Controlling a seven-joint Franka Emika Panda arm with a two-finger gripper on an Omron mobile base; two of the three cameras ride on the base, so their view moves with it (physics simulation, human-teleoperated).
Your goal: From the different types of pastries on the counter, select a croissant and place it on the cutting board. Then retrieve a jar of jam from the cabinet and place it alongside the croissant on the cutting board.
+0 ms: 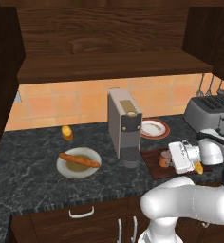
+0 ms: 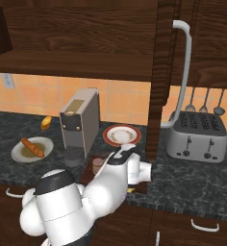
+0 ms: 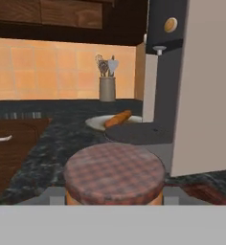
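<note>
While the white arm reaches low over the cutting board [image 1: 154,166], its jaws sit either side of the jar of jam [image 3: 114,176] — whether they grip it cannot be told; the jar stands on the board, just right of the coffee machine [image 1: 124,121]; the croissant [image 1: 198,168] lies on the board's right end.

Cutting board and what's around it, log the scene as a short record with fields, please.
cutting board: dark reddish-brown, on the counter right of the coffee machine
jar of jam: upright on the board, checked lid, between the end effector's fingers
croissant: golden tip showing on the board beyond the wrist
end effector: low over the board, at the jar; grip cannot be confirmed
baguette: lying in a white plate left of the machine
bun: on the counter near the tiled wall
red-rimmed plate: behind the board
</note>
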